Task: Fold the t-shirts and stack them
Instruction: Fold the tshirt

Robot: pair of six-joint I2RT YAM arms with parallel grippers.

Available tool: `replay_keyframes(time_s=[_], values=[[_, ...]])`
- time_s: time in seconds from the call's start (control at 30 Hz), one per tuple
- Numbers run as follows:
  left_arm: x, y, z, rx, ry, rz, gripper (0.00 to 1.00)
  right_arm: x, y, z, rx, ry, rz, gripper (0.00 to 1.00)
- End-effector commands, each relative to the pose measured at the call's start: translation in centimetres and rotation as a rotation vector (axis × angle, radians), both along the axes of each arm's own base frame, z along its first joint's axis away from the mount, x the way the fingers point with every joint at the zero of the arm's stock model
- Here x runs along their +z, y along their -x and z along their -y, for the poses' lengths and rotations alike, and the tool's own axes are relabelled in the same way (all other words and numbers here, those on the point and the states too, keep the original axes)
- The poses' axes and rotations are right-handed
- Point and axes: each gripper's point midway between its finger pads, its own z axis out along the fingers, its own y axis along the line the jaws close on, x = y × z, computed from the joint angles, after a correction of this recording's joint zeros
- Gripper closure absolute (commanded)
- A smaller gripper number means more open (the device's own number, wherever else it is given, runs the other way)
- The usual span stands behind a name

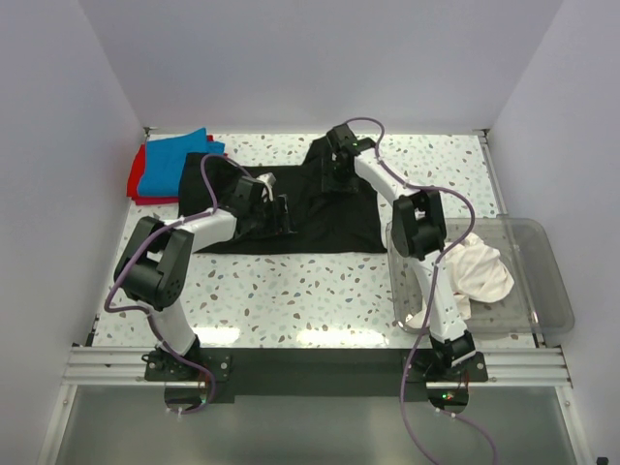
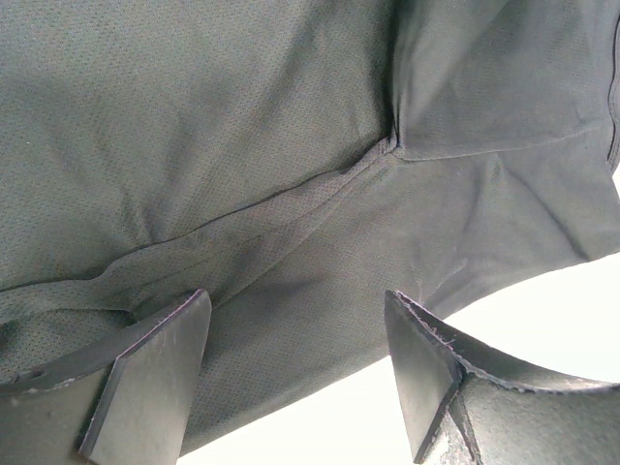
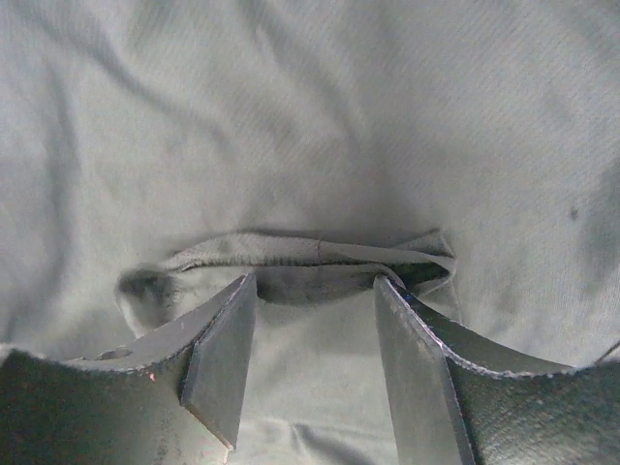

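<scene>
A plain black t-shirt (image 1: 310,218) lies spread flat across the middle of the table. My left gripper (image 1: 282,213) hovers open over its left part. In the left wrist view the left gripper (image 2: 295,315) has a sleeve seam (image 2: 368,160) and the shirt's edge ahead of its fingers. My right gripper (image 1: 335,172) is over the shirt's far end. It (image 3: 315,283) stands half open with the neck band (image 3: 310,254) between its fingertips. A bright blue t-shirt (image 1: 172,163) lies on a red t-shirt (image 1: 136,182) at the back left. White t-shirts (image 1: 480,271) sit crumpled in the bin.
A clear plastic bin (image 1: 547,281) stands at the right edge of the table, partly overhanging it. White walls close in the back and both sides. The speckled tabletop (image 1: 310,291) shows between the black shirt and the arm bases.
</scene>
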Motion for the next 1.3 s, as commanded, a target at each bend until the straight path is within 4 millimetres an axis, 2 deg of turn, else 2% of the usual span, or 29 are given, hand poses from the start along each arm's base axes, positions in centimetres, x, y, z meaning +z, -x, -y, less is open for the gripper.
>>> replay_keyframes(time_s=[0.0, 0.17, 0.23, 0.27, 0.47, 0.5, 0.57, 0.63, 0.67, 0.7, 0.73, 0.77, 0.8, 0.83, 0.9, 0.97, 1.13, 1.27], values=[[-1.7, 1.0, -0.2, 0.012, -0.011, -0.067, 0.22, 2.2, -2.6, 0.0, -0.065, -0.039, 0.086, 0.44], [-1.9, 1.0, 0.1, 0.006, 0.005, -0.067, 0.22, 3.8, -4.1, 0.0, -0.1, -0.089, 0.129, 0.43], [-1.1, 0.4, 0.4, 0.0, 0.018, -0.038, 0.22, 4.6, -4.3, 0.0, -0.101, -0.096, 0.148, 0.42], [-0.8, 0.2, 0.5, -0.002, 0.02, -0.028, 0.22, 5.7, -4.6, 0.0, -0.101, -0.108, 0.175, 0.41], [2.9, -2.6, 1.4, -0.035, 0.022, 0.063, 0.2, 8.4, -4.2, -0.2, -0.068, -0.138, 0.211, 0.35], [4.0, -3.3, 1.4, -0.039, 0.016, 0.097, 0.2, 8.5, -3.5, -0.4, -0.048, -0.149, 0.198, 0.35], [5.1, -4.1, 0.7, -0.022, -0.01, 0.132, 0.18, 8.7, -2.7, -0.5, -0.03, -0.154, 0.189, 0.35], [5.6, -4.8, -0.5, -0.008, -0.028, 0.159, 0.17, 8.0, -0.9, -0.2, -0.003, -0.141, 0.156, 0.35], [5.3, -4.6, -1.3, 0.002, -0.036, 0.151, 0.16, 7.6, -0.3, -0.3, 0.007, -0.14, 0.143, 0.35], [5.0, -4.6, -2.0, 0.012, -0.039, 0.146, 0.16, 5.9, 1.1, 0.1, 0.013, -0.125, 0.093, 0.36], [4.7, -4.9, -3.6, 0.043, -0.045, 0.138, 0.16, 6.0, 2.0, 0.1, 0.025, -0.135, 0.083, 0.36], [3.7, -4.3, -4.5, 0.055, -0.056, 0.113, 0.16, 5.8, 2.5, 0.1, 0.031, -0.135, 0.079, 0.36], [3.3, -4.2, -5.3, 0.064, -0.065, 0.109, 0.16, 3.9, 4.2, 0.5, 0.038, -0.116, 0.029, 0.36], [3.5, -4.4, -6.6, 0.09, -0.069, 0.119, 0.16, 4.1, 4.6, 0.4, 0.044, -0.124, 0.039, 0.37], [2.7, -3.9, -7.9, 0.096, -0.096, 0.111, 0.16, 2.2, 6.5, 0.7, 0.057, -0.102, -0.009, 0.37], [2.5, -3.9, -9.2, 0.113, -0.126, 0.113, 0.16, 1.2, 7.8, 1.0, 0.058, -0.09, -0.036, 0.37], [2.0, -4.0, -11.1, 0.117, -0.201, 0.129, 0.16, -0.4, 9.1, 1.6, 0.041, -0.073, -0.066, 0.38], [0.0, -3.2, -12.2, 0.113, -0.241, 0.092, 0.16, -1.6, 9.8, 2.4, 0.027, -0.04, -0.094, 0.39]])
